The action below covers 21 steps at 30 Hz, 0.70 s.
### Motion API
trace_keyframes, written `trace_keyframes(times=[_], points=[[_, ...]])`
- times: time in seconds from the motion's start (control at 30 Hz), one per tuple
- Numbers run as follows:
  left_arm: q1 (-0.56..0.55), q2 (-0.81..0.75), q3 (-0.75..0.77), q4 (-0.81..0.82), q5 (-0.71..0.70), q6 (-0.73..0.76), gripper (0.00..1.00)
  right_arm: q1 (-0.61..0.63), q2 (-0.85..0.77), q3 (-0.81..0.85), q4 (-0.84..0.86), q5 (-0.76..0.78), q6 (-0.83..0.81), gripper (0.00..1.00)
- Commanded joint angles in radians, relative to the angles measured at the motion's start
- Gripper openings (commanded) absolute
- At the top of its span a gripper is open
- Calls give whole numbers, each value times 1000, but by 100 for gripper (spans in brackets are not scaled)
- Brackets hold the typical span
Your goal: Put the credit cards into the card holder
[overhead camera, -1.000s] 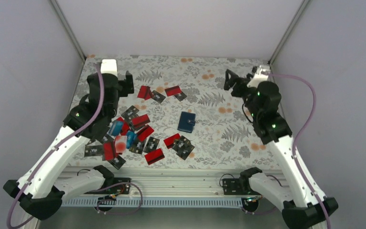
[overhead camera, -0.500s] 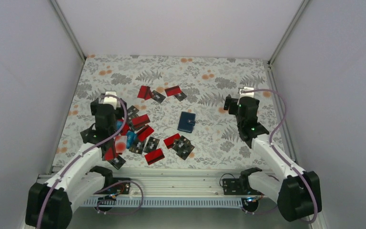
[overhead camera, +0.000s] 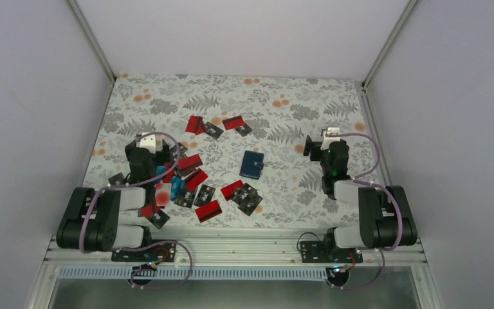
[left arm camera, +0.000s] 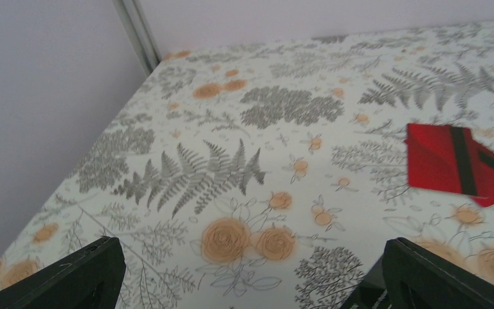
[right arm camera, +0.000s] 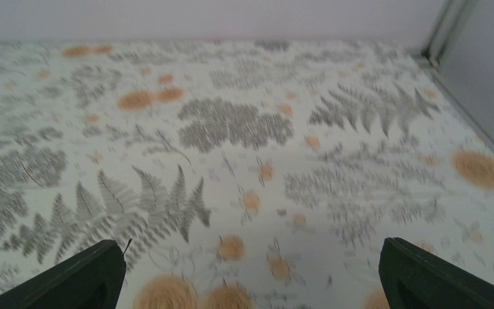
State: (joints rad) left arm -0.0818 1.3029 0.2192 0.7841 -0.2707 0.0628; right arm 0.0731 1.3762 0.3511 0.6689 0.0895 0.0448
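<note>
Top external view: the card holder (overhead camera: 252,165) lay flat near the middle of the floral cloth (overhead camera: 276,103). It appeared shut and touched no card. The credit cards (overhead camera: 208,211) were scattered to its left and near side, several overlapping in a heap beside the left gripper (left arm camera: 247,280). Two red cards (left arm camera: 447,167) lay farther off, ahead of that gripper in the left wrist view. Both the left gripper and the right gripper (right arm camera: 254,277) had their jaws wide and held nothing. Each was low over the cloth, and the right one was well apart from the holder.

Probable hazards:
- The thin cards lay flush on the cloth, so they could slip from a pinch.
- Overlapping cards could lift in pairs.
- The holder, if snapped shut and not pinned, could slide instead of opening.
</note>
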Motion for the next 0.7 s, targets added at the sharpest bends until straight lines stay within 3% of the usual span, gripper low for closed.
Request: trace_keyframes(times=[0.0,0.2,0.23,0.67], points=[[17,120,73,240,111,72,100,-34,51,26,247,-93,-54,100],[98,249,12,481,233,30,100,-102,138,-17,384,-218,-44,100],[99,251,15,483,251,39,100,-105,150,-44,458,-235,-46,100],[96,247,29,446,260,45,100,-108,142,-36,436,-250,-50,100]])
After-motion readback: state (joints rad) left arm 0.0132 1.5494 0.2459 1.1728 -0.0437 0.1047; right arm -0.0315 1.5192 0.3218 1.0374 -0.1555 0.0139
